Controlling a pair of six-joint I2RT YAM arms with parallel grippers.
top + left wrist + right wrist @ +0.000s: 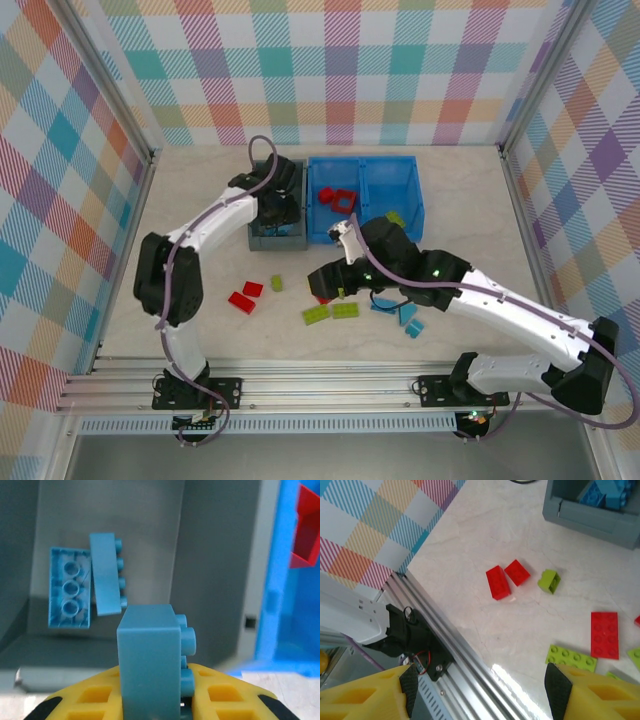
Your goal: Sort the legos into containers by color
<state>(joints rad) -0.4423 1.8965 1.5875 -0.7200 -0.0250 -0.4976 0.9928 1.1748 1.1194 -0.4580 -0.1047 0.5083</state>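
From above, the left gripper point(280, 207) hung over the grey bin point(275, 243). It looked like a dark lump there, and its hold was hard to see. The left wrist view made it plain. The yellow fingers point(95, 699) were squeezed onto a light blue brick point(149, 655), held up above the inside of the bin. Two more blue bricks point(70, 587) lay on the bin's floor, touching each other, one upside down and one on its side.

The top view showed the blue bin point(365, 162) just beside the grey one. Red pieces point(338, 197) sat in its left part and a green piece point(397, 218) in its right part.

The right gripper point(325, 282) hung high over the worktop point(200, 190) in front of the bins. Its wrist view showed its jaws spread wide with nothing between them. That view also showed two red bricks point(497, 582) touching, with a small green brick point(549, 580) just beside them. A flat red brick point(604, 635) and a flat green brick point(570, 657) lay there too. From above, some blue pieces point(405, 318) lay near the right arm.
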